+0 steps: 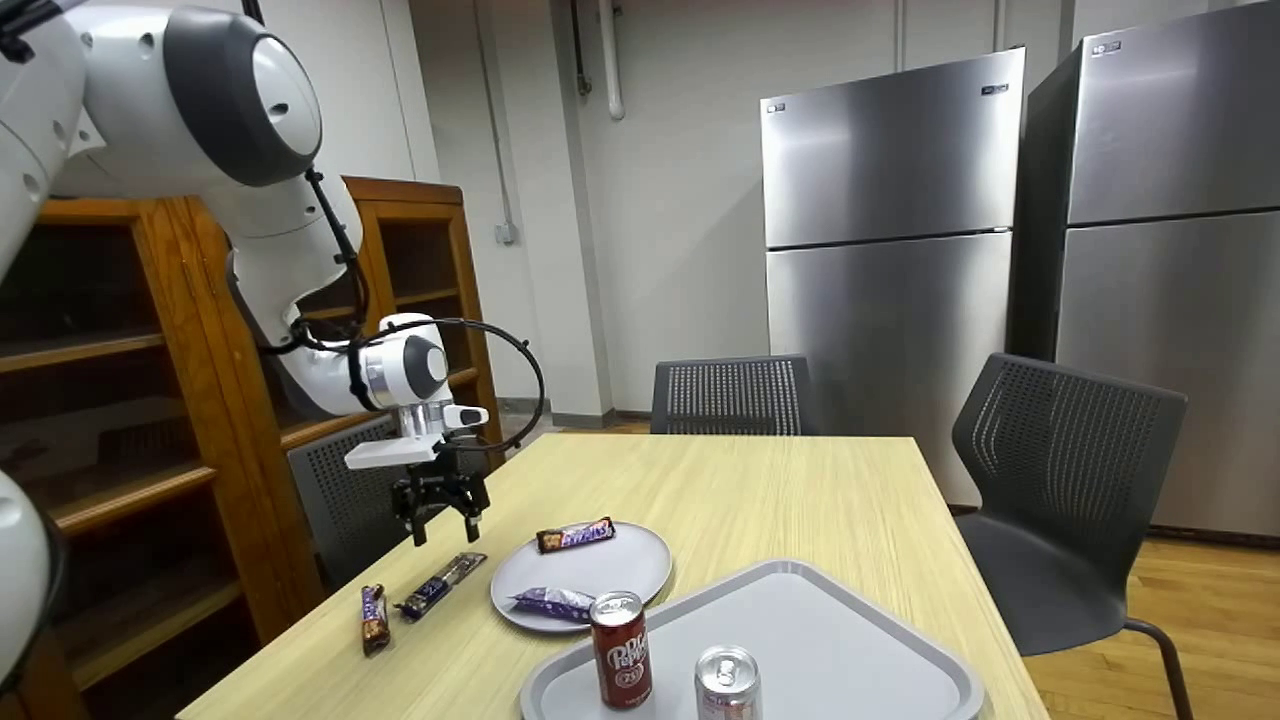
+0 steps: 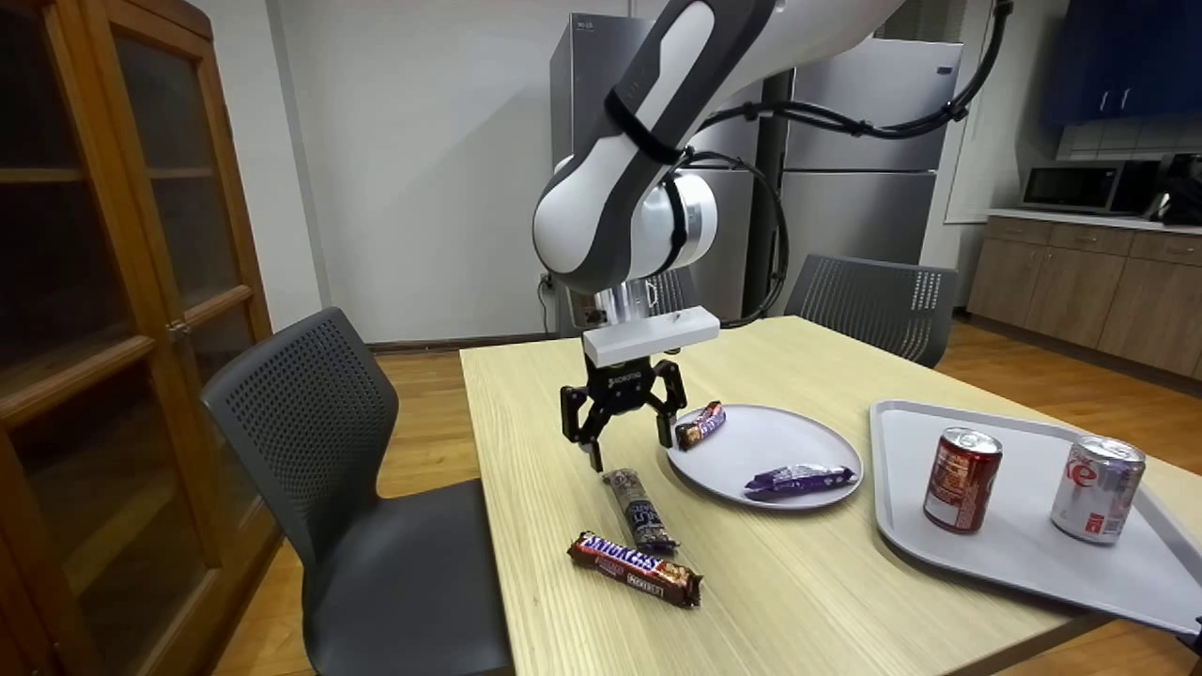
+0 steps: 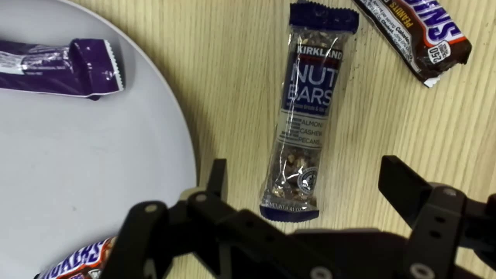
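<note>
Plate (image 3: 116,151): at the left of my wrist view, flat on the bench (image 3: 232,89).
Purple-wrapped bar (image 3: 42,73): rests on the plate, crimped end facing the rim.
Plated Snickers (image 3: 83,259): low in the same view, at the plate's edge, partly hidden behind me.
Fingers (image 3: 217,178): spread wide, nothing between them, hanging above the bench in both exterior views; from my wrist they frame the lower end of the nut bar (image 3: 300,124), the plate-side one near the rim.
Nut bar, place: on the bench between the plate and the other Snickers, label up, leaning slightly across my view.
Nut bar, body: I judge it light, its packed middle firm but liable to crack or crumble if I squeeze hard.
Clear wrapper (image 3: 283,166): glossy and loose at the sides, so probably slippery; the film may slide over the filling.
Grey panel (image 3: 302,130): my best hold, across the narrow width around halfway along, with moderate pressure.
Blue end seals (image 3: 288,214): flat and thin; I expect them to fold, so a poor hold.
Loose Snickers (image 3: 422,38): upper right, on the bench beside the nut bar's top seal, crowding a grip there.
</note>
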Controlling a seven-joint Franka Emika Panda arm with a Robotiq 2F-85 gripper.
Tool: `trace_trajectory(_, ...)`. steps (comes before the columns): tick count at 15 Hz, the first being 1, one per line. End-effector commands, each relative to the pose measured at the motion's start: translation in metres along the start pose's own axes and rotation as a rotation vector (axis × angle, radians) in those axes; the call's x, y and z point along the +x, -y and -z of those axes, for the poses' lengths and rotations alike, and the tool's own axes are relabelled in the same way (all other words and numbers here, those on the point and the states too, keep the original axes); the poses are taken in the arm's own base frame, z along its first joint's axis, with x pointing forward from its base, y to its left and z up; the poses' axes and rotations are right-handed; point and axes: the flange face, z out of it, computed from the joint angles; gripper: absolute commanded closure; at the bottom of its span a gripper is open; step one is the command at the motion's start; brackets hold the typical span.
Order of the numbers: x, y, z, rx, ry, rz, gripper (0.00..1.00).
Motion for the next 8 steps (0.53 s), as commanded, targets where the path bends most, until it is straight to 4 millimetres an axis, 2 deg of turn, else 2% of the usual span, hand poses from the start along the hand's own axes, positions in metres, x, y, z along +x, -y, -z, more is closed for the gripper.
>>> trace_trajectory(1, -0.007, -0.016, 0.024, -0.032, -0.017, 0.016, 0.00)
trace_trajectory(8, -0.015, -0.049, 0.036, -0.096, -0.032, 0.155, 0.00)
